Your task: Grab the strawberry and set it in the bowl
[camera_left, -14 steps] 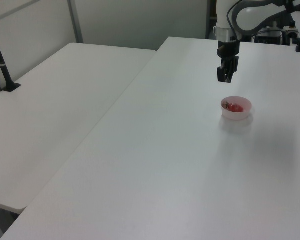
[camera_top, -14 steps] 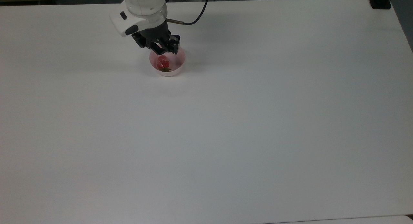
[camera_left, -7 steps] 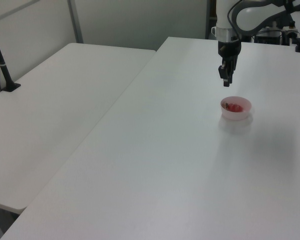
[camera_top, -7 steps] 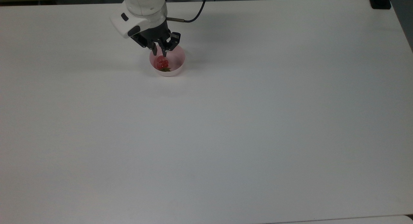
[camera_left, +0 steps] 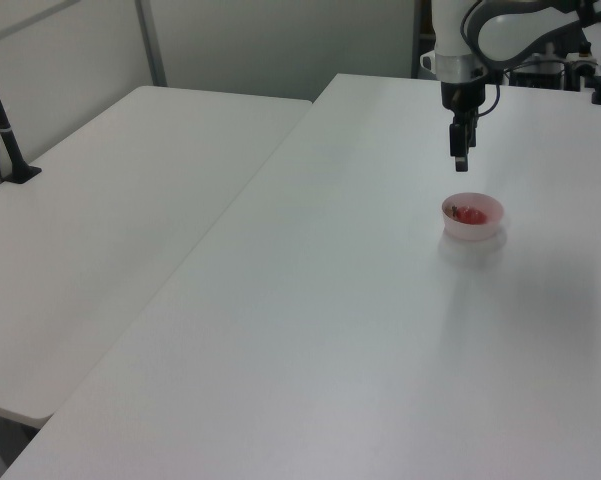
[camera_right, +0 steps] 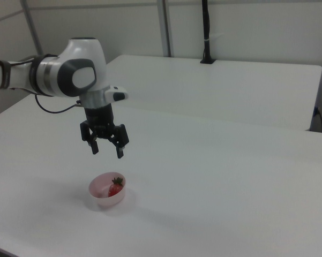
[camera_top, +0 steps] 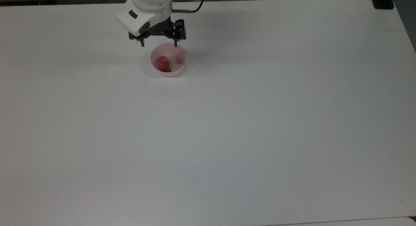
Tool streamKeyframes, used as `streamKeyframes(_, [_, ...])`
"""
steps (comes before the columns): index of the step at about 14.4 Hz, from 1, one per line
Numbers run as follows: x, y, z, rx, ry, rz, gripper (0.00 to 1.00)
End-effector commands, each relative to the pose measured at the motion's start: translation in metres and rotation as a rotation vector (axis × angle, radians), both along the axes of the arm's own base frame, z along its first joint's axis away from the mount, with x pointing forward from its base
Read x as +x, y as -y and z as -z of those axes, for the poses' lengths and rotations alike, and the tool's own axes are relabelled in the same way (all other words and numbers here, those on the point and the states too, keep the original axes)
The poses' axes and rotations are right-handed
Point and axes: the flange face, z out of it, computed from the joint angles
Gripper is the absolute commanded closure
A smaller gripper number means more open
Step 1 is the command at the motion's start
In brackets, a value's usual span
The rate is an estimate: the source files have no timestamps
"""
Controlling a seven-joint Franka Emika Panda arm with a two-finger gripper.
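Observation:
The red strawberry (camera_top: 163,63) (camera_left: 469,213) (camera_right: 115,188) lies inside the pale pink bowl (camera_top: 179,57) (camera_left: 486,229) (camera_right: 99,191), its green cap toward the top view's bottom. My gripper (camera_top: 159,44) (camera_left: 461,161) (camera_right: 106,151) hangs open in the air above the bowl, with nothing between its fingers. In the top view it sits over the bowl's upper rim; in the right view it hovers a clear gap above the bowl.
The bowl stands on a wide white table (camera_top: 227,128). A second white table (camera_left: 100,230) (camera_right: 230,85) adjoins it, with a black post (camera_left: 5,130) (camera_right: 206,32) clamped to it. A black cable (camera_top: 198,5) trails from the arm.
The gripper has risen away from the bowl and turned about its axis, and its fingers have spread wider. The strawberry stays still in the bowl.

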Motion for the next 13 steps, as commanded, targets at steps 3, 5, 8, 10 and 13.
streamKeyframes(3, [-0.001,0.012,-0.075,-0.02,-0.027,0.013,0.0])
streamKeyframes(5, [0.0,0.013,-0.085,-0.02,-0.009,0.02,0.0])
streamKeyframes(8, [0.007,0.014,-0.092,-0.031,0.047,0.089,0.0])
streamKeyframes(10, [0.008,0.014,-0.091,-0.032,0.051,0.095,0.0])
streamKeyframes(13, [0.01,0.019,-0.095,-0.031,0.079,0.104,0.0])
